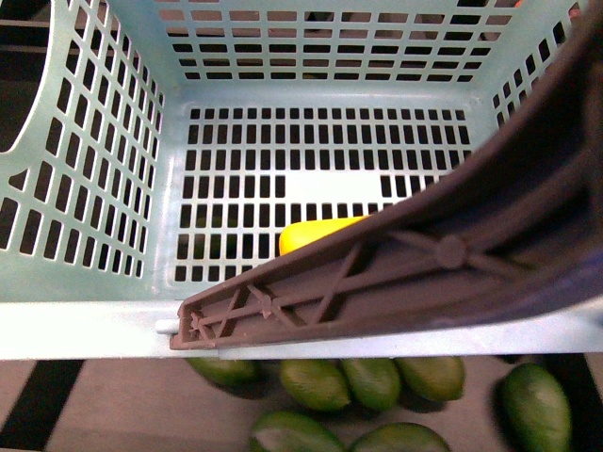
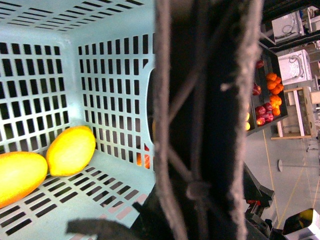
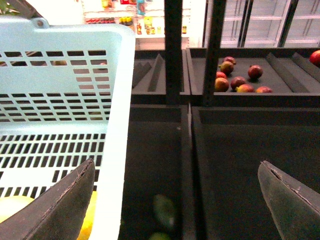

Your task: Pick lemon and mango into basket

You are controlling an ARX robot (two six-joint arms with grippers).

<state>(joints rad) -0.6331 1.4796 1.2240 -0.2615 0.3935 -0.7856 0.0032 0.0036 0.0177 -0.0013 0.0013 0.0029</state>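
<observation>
— Where are the two fruits?

— Both lie on the floor of the basket [image 2: 112,90], by my reading. From my left wrist I see the lemon [image 2: 71,150] touching the longer mango [image 2: 17,175] in a corner; from the front only a yellow sliver shows behind the handle [image 1: 396,273].

— And your grippers?

— My right gripper [image 3: 175,200] hangs with its fingers wide apart and the basket's wall between them. My left gripper holds the basket's handle.

— How would the fruit handle if it needed moving?

— I judge both smooth, firm and fairly light, apt to roll. I would close across the lemon's short middle, and across the mango's narrow waist, gently, since ripe flesh bruises.
</observation>
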